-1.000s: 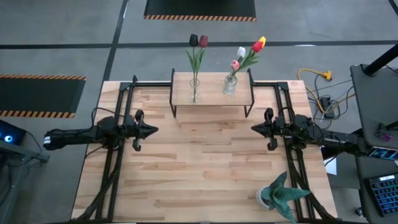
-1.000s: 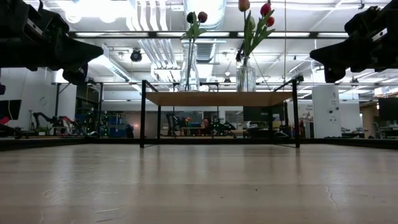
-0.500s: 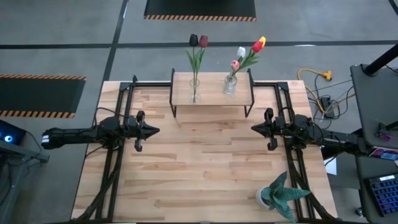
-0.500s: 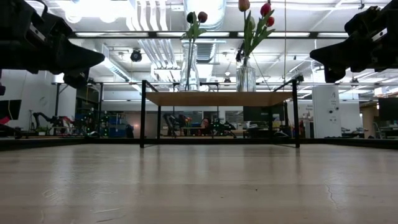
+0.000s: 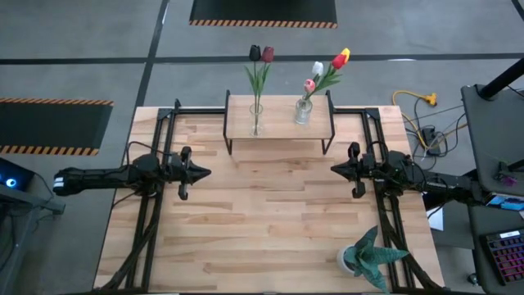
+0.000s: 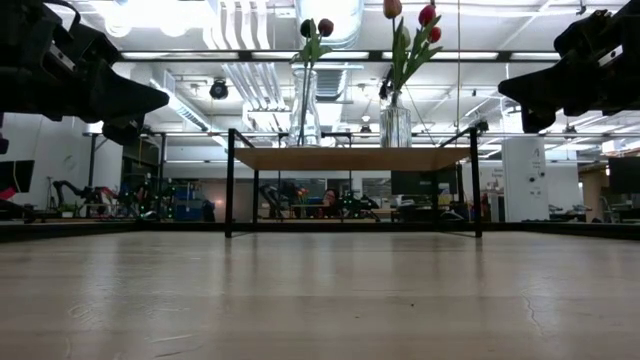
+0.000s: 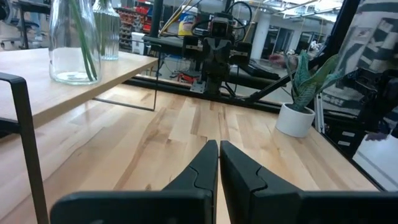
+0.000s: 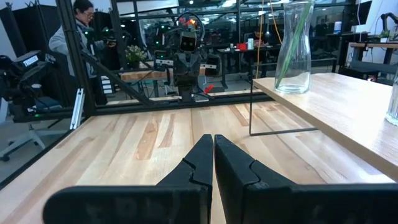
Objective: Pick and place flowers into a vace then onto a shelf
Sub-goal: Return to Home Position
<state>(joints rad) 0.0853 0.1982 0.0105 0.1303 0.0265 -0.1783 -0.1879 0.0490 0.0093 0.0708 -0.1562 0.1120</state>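
Light-wood shelf on pale plank table, workshop with ceiling ducts beyond

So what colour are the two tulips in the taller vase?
One dark maroon tulip, one black tulip; high view best.

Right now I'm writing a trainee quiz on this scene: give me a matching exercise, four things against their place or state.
Things:
1 tall vase
2 short vase
3 potted plant
4 left hand

Places or states:
a on the table, right side
b on the shelf, right half
c shut, above the table's left side
d on the shelf, left half

Pairs: 1-d, 2-b, 3-a, 4-c
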